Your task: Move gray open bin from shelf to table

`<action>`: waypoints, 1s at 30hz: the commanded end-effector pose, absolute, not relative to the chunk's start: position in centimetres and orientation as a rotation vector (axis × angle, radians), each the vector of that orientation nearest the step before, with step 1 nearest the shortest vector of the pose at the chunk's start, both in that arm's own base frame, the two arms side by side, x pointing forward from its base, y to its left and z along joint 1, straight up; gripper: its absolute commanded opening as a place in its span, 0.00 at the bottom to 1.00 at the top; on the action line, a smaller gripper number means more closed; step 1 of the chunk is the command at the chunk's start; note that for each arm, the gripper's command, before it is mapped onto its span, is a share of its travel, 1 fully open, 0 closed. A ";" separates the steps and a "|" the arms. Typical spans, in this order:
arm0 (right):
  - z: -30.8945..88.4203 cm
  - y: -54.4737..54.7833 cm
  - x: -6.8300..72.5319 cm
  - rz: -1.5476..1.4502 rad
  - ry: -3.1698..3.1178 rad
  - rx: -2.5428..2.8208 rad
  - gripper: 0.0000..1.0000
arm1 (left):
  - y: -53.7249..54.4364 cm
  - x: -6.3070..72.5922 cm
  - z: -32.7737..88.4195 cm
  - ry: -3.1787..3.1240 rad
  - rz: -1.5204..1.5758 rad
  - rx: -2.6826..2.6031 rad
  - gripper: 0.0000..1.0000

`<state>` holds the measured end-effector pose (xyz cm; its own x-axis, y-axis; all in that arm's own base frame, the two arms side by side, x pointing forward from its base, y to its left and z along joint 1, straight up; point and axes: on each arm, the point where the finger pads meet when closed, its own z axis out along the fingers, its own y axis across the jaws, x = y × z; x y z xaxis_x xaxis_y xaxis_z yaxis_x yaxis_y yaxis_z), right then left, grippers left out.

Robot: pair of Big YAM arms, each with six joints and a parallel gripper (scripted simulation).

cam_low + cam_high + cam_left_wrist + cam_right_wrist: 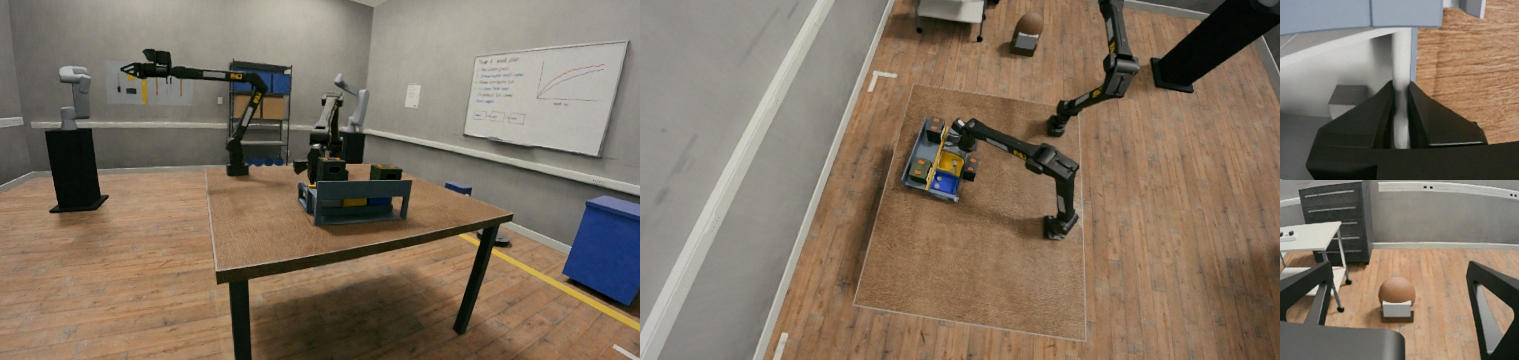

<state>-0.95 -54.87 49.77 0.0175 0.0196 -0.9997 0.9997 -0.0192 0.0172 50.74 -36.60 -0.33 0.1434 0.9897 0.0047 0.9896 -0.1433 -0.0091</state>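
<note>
My left gripper [1400, 88] is shut on the right-hand wall of the gray bin [1360, 72] in the left wrist view. The bin is upright at the end of the blue-gray shelf [926, 150] [362, 189], and a gray block [1349, 96] lies inside it. In the top view my left arm covers much of this bin. The yellow bin [951, 162] [355, 202] and the blue bin [946, 184] [380, 201] stand beside it on the shelf, with small parts inside. My right gripper [125, 69] [1399, 267] is open and empty, high and away from the shelf.
A dark box [935, 129] [332, 170] and a green box [921, 170] [386, 172] stand on top of the shelf. Another dark box [970, 168] stands just in front of the bins. The wooden table [970, 270] [260, 225] extends around the shelf.
</note>
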 end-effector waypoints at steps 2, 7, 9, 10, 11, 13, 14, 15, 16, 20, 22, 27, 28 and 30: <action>50.1 -54.5 -1.4 -1.227 1.197 1.227 1.00 | -37.8 52.9 4.5 -2.099 -0.032 -2.431 0.00; 50.1 -54.5 -1.4 -1.227 1.197 1.227 1.00 | -37.8 52.9 4.7 -2.099 -0.032 -2.431 0.00; 50.1 -54.5 -1.4 -1.227 1.197 1.227 1.00 | -37.8 52.8 4.8 -2.099 -0.032 -2.431 0.00; 50.1 -54.5 -1.4 -1.227 1.197 1.227 1.00 | -37.8 52.8 4.8 -2.099 -0.032 -2.431 0.00; 50.1 -54.5 -1.4 -1.227 1.197 1.227 1.00 | -37.8 52.8 4.9 -2.099 -0.032 -2.431 0.00; 50.1 -54.5 -1.4 -1.227 1.197 1.227 1.00 | -37.8 52.8 5.0 -2.099 -0.032 -2.431 0.00; 50.1 -54.5 -1.4 -1.227 1.197 1.227 1.00 | -37.8 52.8 5.0 -2.099 -0.032 -2.432 0.00; 50.1 -54.5 -1.4 -1.227 1.197 1.227 1.00 | -37.8 52.8 5.1 -2.099 -0.032 -2.432 0.00; 50.1 -54.5 -1.4 -1.227 1.197 1.227 1.00 | -37.8 52.8 5.1 -2.099 -0.032 -2.432 0.00; 50.1 -54.5 -1.4 -1.227 1.197 1.227 1.00 | -37.8 52.8 5.2 -2.099 -0.031 -2.432 0.00; 50.1 -54.5 -1.4 -1.227 1.197 1.227 1.00 | -37.8 52.8 5.2 -2.099 -0.031 -2.432 0.00; 50.1 -54.5 -1.4 -1.227 1.197 1.227 1.00 | -37.8 52.8 5.4 -2.099 -0.031 -2.432 0.00; 50.1 -54.5 -1.4 -1.227 1.197 1.227 1.00 | -37.8 52.8 5.4 -2.098 -0.031 -2.432 0.00; 50.1 -54.5 -1.4 -1.227 1.197 1.227 1.00 | -37.8 52.8 5.5 -2.098 -0.031 -2.432 0.00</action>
